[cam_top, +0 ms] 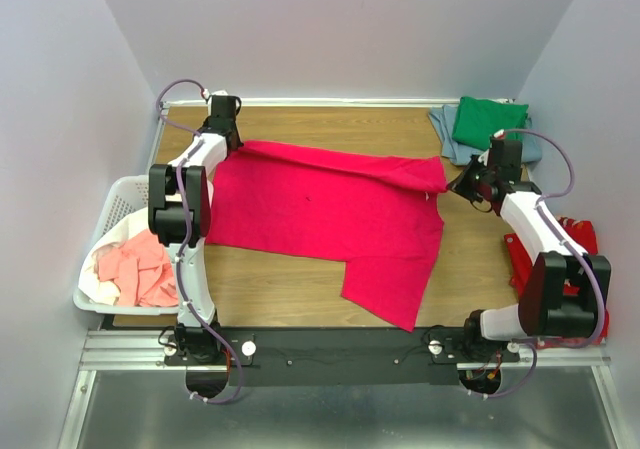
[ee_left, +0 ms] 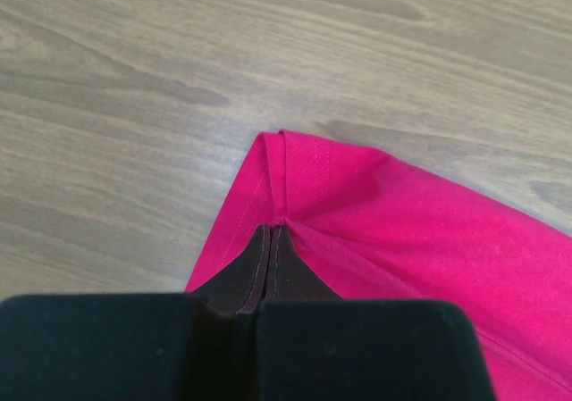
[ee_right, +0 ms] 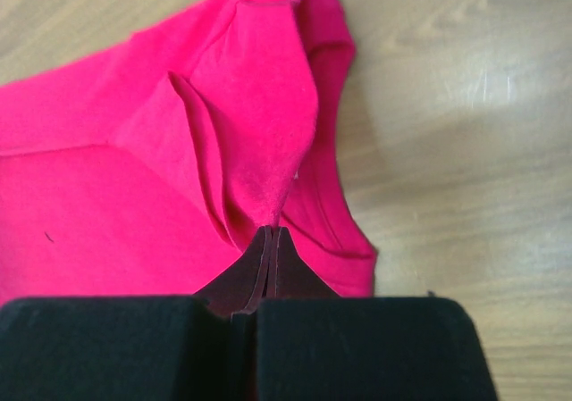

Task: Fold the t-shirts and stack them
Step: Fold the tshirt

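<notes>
The crimson-pink t-shirt (cam_top: pixel 320 214) lies spread across the middle of the wooden table. My left gripper (cam_top: pixel 232 139) is shut on its far left corner, and the left wrist view shows the hem (ee_left: pixel 295 178) pinched at my fingertips (ee_left: pixel 271 231). My right gripper (cam_top: pixel 462 182) is shut on its far right corner, where the cloth (ee_right: pixel 259 124) bunches up into the closed jaws (ee_right: pixel 273 233). A folded green t-shirt (cam_top: pixel 485 119) lies on a grey-blue one (cam_top: pixel 450 134) at the far right corner. Salmon-pink and white shirts (cam_top: pixel 140 269) sit in the basket.
A white lattice basket (cam_top: pixel 110 209) stands on the table's left edge. A red object (cam_top: pixel 575 239) lies at the right edge under my right arm. Grey walls close in the table on three sides.
</notes>
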`<state>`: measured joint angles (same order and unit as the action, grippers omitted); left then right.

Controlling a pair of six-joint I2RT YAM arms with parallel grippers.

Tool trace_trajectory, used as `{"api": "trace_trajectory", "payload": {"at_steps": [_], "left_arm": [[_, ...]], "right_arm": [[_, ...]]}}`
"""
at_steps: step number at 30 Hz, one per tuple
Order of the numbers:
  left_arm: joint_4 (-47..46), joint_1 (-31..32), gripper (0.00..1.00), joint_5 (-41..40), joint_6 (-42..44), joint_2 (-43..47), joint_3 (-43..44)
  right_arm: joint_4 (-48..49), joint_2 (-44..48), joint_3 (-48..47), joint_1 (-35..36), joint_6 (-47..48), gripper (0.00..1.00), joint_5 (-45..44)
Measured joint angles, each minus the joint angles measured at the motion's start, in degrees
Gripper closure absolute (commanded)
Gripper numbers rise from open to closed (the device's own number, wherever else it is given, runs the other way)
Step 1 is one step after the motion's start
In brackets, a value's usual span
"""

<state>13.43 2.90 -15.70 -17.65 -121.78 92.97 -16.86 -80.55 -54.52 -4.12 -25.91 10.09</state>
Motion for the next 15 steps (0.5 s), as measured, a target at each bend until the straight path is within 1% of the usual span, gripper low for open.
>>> {"api": "trace_trajectory", "payload": {"at_steps": [6,7,8,9,10,11,12,14,15], "left_arm": [[0.11,0.0,1.0,-0.17,-0.96,0.0,-2.05],[0.22,0.0,1.0,-0.17,-1.07,0.0,-2.34],[0.5,0.0,0.99,-0.17,-1.25,0.0,-2.58],[0.9,0.0,0.94,-0.17,-1.44,-0.02,-2.69],[1.42,0.0,0.86,-0.17,-1.75,-0.02,-2.69],[1.77,0.0,0.79,-0.31,-1.99,-0.02,-2.64],[2.95,0.0,0.76,-0.9,-2.62,-0.13,-2.27],[4.76,0.0,0.7,-2.58,-4.17,-0.46,-1.29],[5.49,0.0,0.69,-3.26,-4.74,-0.55,-1.01]], "right_arm": [[-1.46,1.57,4.52,0.0,-0.04,0.99,0.04],[-1.66,1.57,5.29,0.0,-0.04,0.86,0.07],[-1.99,1.55,5.81,0.0,-0.04,0.78,0.07],[-2.38,1.49,6.21,0.0,-0.17,0.68,0.09],[-2.73,1.44,6.45,0.0,-0.2,0.51,0.13],[-3.06,1.33,6.71,0.0,0.0,0.44,0.24],[-3.58,1.33,6.91,0.0,-0.42,0.41,0.31],[-4.22,1.38,7.02,0.0,0.04,0.39,0.31],[-4.68,1.62,7.04,0.0,0.02,0.39,0.2]]}}
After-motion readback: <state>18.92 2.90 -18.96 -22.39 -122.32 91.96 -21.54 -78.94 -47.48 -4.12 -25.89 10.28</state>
